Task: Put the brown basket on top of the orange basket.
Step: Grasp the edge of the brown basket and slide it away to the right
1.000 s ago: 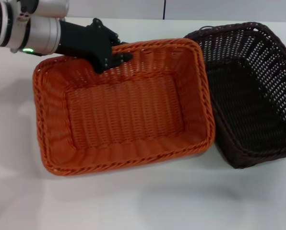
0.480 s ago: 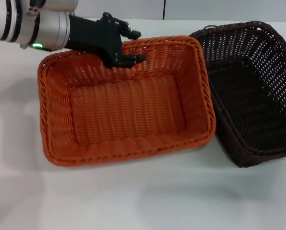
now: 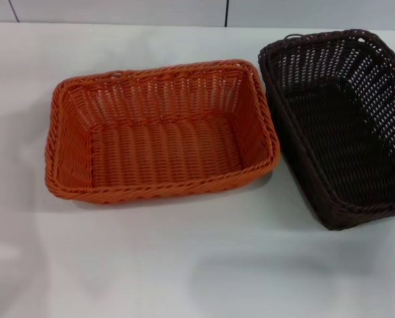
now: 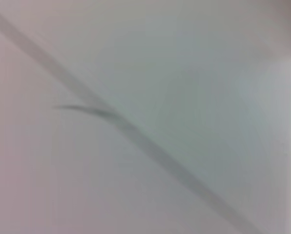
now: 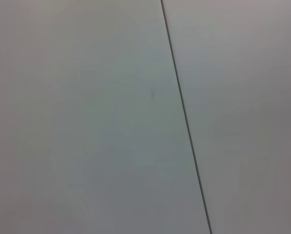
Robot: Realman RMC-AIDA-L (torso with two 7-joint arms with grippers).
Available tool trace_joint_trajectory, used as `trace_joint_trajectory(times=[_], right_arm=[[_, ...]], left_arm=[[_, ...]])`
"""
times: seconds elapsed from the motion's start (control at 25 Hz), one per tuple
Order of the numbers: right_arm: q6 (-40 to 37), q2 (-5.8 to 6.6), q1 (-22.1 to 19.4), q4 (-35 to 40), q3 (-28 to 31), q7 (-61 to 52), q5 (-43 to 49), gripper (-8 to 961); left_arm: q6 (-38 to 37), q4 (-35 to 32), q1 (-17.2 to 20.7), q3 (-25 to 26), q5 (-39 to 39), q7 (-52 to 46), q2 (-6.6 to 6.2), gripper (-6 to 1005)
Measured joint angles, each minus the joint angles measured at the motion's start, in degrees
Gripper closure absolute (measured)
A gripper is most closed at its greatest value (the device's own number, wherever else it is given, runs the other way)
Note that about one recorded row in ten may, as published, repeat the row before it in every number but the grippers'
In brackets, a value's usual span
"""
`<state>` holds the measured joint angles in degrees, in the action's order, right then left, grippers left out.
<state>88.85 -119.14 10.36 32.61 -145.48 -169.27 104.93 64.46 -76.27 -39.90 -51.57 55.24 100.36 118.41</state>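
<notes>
Head view: the orange basket (image 3: 161, 132) sits flat on the white tabletop (image 3: 184, 265), left of centre, open side up, long side running left to right. Braided rim intact all round; interior bare, woven floor visible.

The brown basket (image 3: 343, 126) sits to its right, also on the tabletop, open side up, turned at a slight angle so one long side faces the orange basket. Its near-left rim runs just beside the orange basket's right rim; whether the two touch cannot be told. A small metal loop (image 3: 291, 36) shows at the brown basket's far-left corner. The right edge of this basket is cut off by the frame. The brown basket is not stacked on the orange one.

Neither gripper nor either arm appears in the head view. The left wrist view shows only a pale surface crossed by a dark diagonal line; the right wrist view shows the same kind of pale surface with a thin dark seam. No fingers visible in either, so gripper opening cannot be told, but both grippers hold nothing.
</notes>
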Motion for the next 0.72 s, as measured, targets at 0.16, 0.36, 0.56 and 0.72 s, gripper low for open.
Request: trace_joint_trajectory(times=[0.16, 0.36, 0.56, 0.72], right_arm=[[-0.03, -0.11, 0.38, 0.73, -0.42, 0.0, 0.66, 114], [-0.25, 0.03, 1.57, 1.32, -0.58, 0.02, 5.23, 114], [-0.28, 0.29, 4.62, 2.02, 0.14, 0.02, 7.15, 115], [-0.94, 2.3, 9.7, 6.14, 0.19, 0.01, 8.0, 115]], left_arm=[[-26.01, -7.55, 8.61, -9.96, 6.24, 2.26, 0.06, 149], [-67.35, -7.44, 12.51, -21.77, 8.7, 4.42, -0.03, 153], [-103.83, -2.09, 13.12, -33.51, 1.92, -1.41, -0.25, 153], [-115.77, 1.32, 14.11, -36.33, -5.01, -7.75, -0.07, 153]])
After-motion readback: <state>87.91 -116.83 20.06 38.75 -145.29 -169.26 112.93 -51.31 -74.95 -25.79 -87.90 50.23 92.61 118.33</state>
